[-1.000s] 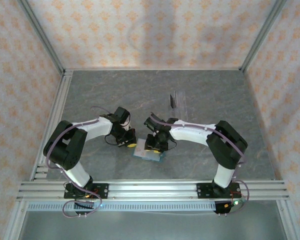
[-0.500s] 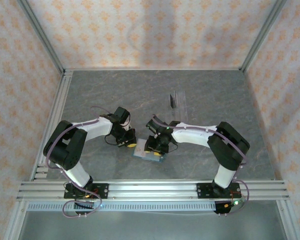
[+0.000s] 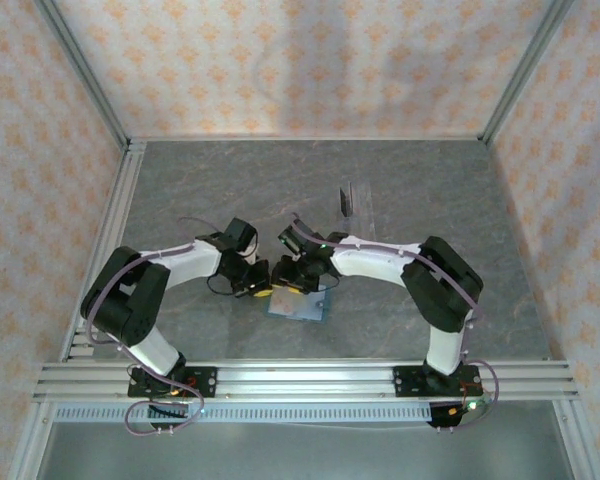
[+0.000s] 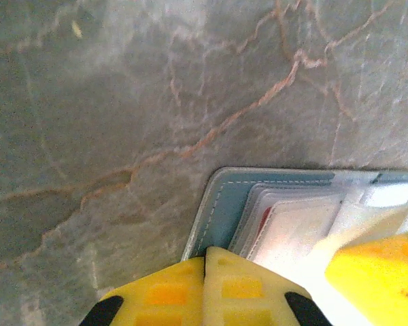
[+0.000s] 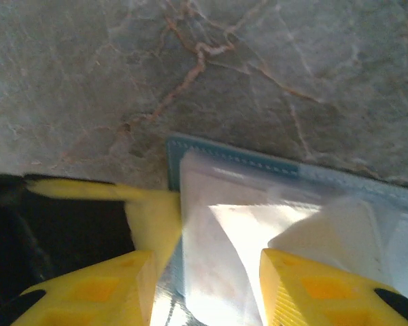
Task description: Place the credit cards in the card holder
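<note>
The teal-blue card holder (image 3: pixel 305 305) lies open on the marble table between the two arms. In the left wrist view its teal cover (image 4: pixel 224 204) shows pale pockets, with the edge of a red card (image 4: pixel 264 221) tucked inside. My left gripper (image 4: pixel 205 257) is shut, its tips resting on the holder's near corner (image 3: pixel 263 288). My right gripper (image 5: pixel 207 272) stands open over the holder's pale pockets (image 5: pixel 173 153), glare washing them out (image 3: pixel 292 280). The pinkish and greyish cards show faintly.
A clear slotted stand (image 3: pixel 350 200) stands behind the arms, toward the middle of the table. The two grippers are almost touching: a right finger (image 4: pixel 381 272) shows in the left wrist view. Metal frame rails border the table.
My right gripper has moved left and slightly forward over the holder, close to the left gripper. The left gripper has shifted a little and stays on the holder's corner.
</note>
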`<state>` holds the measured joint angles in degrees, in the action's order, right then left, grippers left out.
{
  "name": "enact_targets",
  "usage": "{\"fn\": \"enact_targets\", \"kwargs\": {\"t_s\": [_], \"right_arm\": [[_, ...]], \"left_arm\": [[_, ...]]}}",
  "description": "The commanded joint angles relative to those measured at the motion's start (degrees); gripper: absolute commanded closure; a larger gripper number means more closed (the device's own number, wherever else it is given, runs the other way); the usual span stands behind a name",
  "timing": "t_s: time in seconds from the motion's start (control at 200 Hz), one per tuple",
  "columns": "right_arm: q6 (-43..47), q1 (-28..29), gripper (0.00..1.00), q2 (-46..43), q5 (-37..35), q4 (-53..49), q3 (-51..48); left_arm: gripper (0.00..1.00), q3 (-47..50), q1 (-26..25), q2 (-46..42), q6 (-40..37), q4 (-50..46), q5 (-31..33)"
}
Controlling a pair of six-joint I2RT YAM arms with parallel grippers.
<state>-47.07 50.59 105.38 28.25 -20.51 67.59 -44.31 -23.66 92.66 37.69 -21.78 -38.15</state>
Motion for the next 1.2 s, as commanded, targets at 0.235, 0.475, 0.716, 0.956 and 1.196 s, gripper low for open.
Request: {"fn": "enact_targets", "kwargs": {"t_s": [0.235,0.475,0.716,0.956,1.196], "right_arm": [[4.81,-1.79,0.56,-0.86,-2.18,-4.10,3.77],[8.11,-4.36,0.56,-6.37,-4.29,-11.88,2.59],[12.08,-6.20,0.59,-7.66,-5.25,-16.81,0.00],[15.80,-6.04,0.73,-2.39,-6.10,-20.43,5.11],[19.83,-4.80,0.72,3.18,-10.20,-25.54,10.33]], "left_arm": [[1.00,5.51,-0.85,-5.95,4.59,-5.56,3.43],[1.00,2.51,2.06,-10.91,2.74,-12.17,4.31],[1.00,-1.56,1.24,-11.84,-0.03,-15.15,1.92],[1.00,-5.88,-3.94,-6.69,1.05,-13.40,1.96],[1.00,-3.93,-4.44,-3.68,1.69,-10.87,2.37]]}}
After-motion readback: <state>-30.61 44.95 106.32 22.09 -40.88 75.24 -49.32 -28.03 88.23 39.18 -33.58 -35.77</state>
